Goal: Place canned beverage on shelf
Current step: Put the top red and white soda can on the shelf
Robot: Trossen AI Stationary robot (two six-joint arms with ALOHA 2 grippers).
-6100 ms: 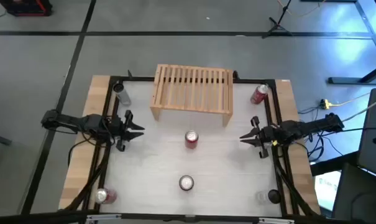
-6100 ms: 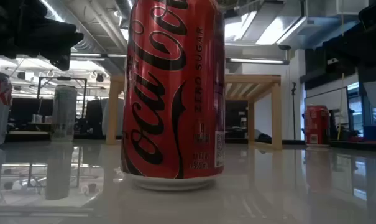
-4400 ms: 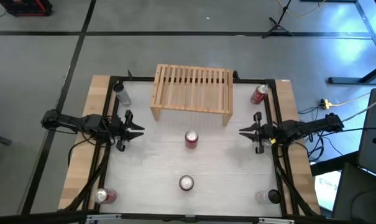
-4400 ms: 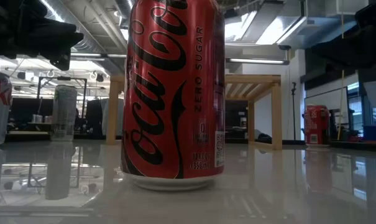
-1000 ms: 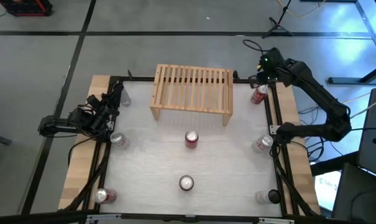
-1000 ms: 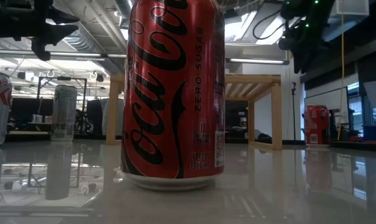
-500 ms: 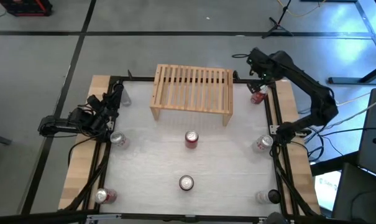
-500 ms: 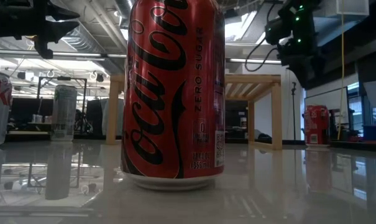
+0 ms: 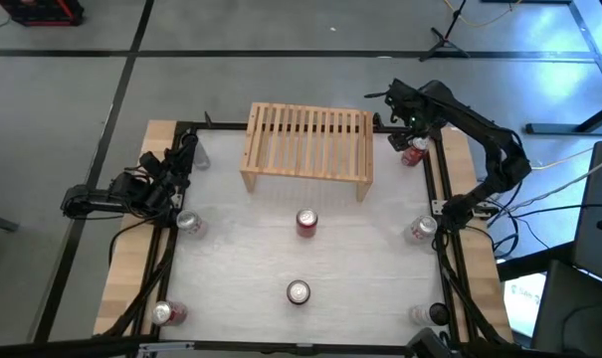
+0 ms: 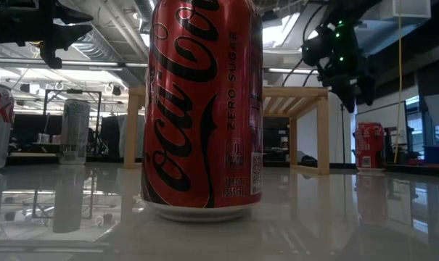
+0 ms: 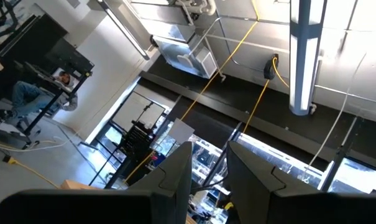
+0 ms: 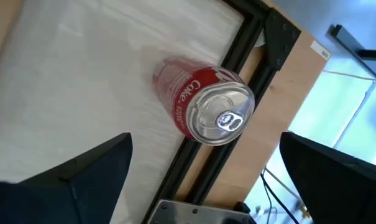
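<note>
The light-wood shelf (image 9: 306, 144) stands on its side legs at the table's far middle. An upright red can (image 9: 413, 152) stands on the table's far right, against the black rail (image 12: 234, 134). My right gripper (image 9: 408, 134) hangs above this can (image 12: 206, 115), pointing down and open wide, its fingers to either side without touching. At the left edge my left gripper (image 9: 178, 159) is raised and points up toward the ceiling; its fingers (image 11: 178, 180) show a narrow gap with nothing between them.
More upright cans stand on the white tabletop: a red one at the centre (image 9: 306, 222), one nearer (image 9: 299, 291), which fills the low view (image 10: 202, 109), and others at the left (image 9: 189, 223), right (image 9: 420, 229) and near corners (image 9: 164, 313).
My right gripper has swung from the middle of the table's right side toward the far right corner, over the red can by the rail. The cans and the shelf have stayed where they were.
</note>
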